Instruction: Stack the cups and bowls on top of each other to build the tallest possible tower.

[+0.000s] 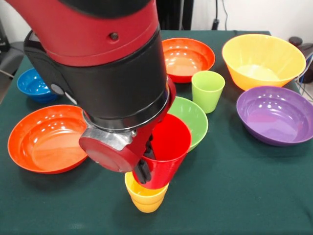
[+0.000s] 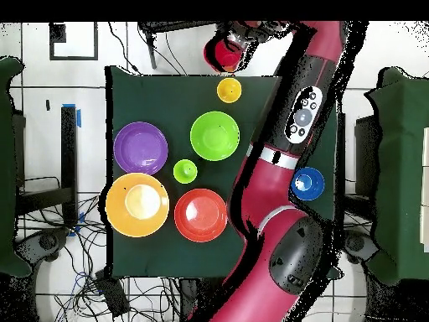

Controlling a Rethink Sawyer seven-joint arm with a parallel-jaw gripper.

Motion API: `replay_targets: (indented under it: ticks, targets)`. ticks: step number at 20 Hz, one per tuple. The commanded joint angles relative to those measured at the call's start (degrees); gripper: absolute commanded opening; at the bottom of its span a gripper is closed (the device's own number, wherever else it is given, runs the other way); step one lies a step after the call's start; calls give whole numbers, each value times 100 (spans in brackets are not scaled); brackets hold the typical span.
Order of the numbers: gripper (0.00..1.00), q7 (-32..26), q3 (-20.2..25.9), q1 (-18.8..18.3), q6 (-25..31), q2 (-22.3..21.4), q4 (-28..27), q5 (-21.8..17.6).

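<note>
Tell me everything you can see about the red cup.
The red cup is a glossy, tapered plastic tumbler without a handle. The gripper holds it by its rim, mouth up and tilted, well up and in front of the yellow cup, not touching it. The green bowl sits right behind it.

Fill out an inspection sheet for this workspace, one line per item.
Surface: dark green cloth over the table, flat.
Job's things: red cup held tilted, well up and in front of the upright yellow cup; light green cup standing alone; green bowl, two red-orange bowls, large orange bowl, purple bowl and blue bowl all separate, open side up.
Clutter: nothing seen on the cloth.
End effector: shut on the red cup's rim.
Cables: loose wires on the floor by the table.
Surroundings: tiled floor, dark chairs either side.
</note>
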Motion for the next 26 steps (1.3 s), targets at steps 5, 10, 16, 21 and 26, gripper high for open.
replay_targets:
  ticks: [5, 10, 16, 21, 26]
  targets:
    - [0, -173, -21, 200, 182, 157, -691, -366]
    - [0, -311, -4, 146, 105, 190, -665, -279]
    - [0, -612, 213, 140, 70, 225, -779, -534]
    - [0, -689, 315, 125, 37, 247, -809, -653]
    - [0, -750, 368, 127, 36, 243, -825, -762]
